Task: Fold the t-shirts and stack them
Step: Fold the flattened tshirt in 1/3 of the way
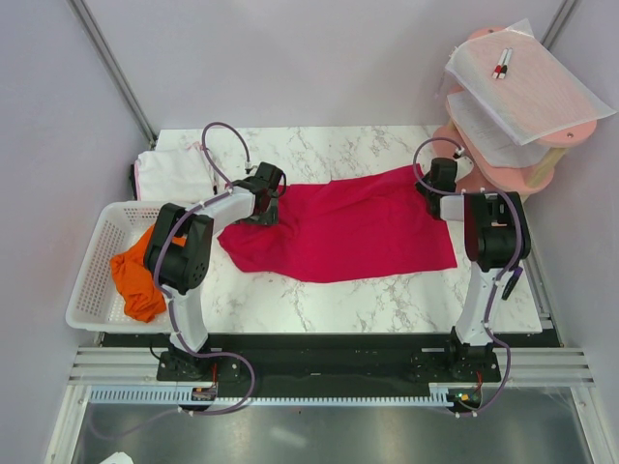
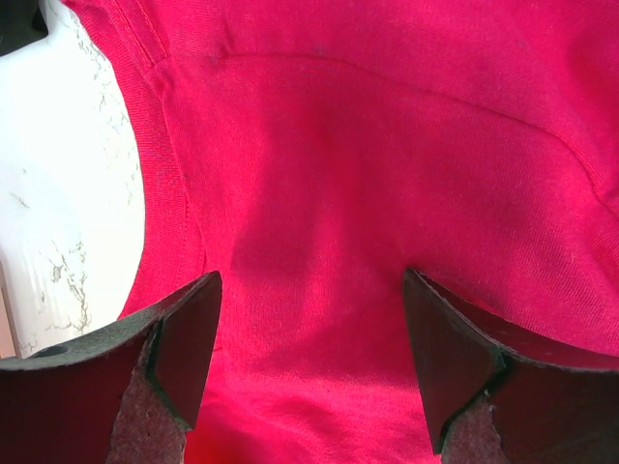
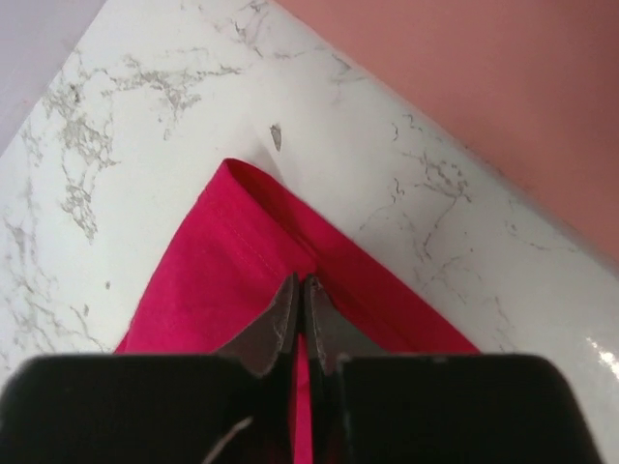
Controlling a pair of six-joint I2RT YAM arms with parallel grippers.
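A crimson-red t-shirt (image 1: 348, 227) lies spread across the middle of the marble table (image 1: 329, 300). My left gripper (image 1: 263, 208) hangs open over the shirt's left end. In the left wrist view its fingers (image 2: 184, 338) stand wide apart with only red cloth (image 2: 368, 145) below them. My right gripper (image 1: 437, 188) is at the shirt's far right corner. In the right wrist view the right gripper (image 3: 302, 290) has its jaws pinched together on the hem fold of the red cloth (image 3: 213, 271). A folded white t-shirt (image 1: 174, 172) lies at the back left. An orange t-shirt (image 1: 140, 275) hangs crumpled in the basket.
A white mesh basket (image 1: 92, 290) stands at the left table edge. A pink tiered stand (image 1: 513, 145) with thin white sheets fills the back right corner, and the pink base (image 3: 484, 68) is close behind the right gripper. Grey walls enclose the table.
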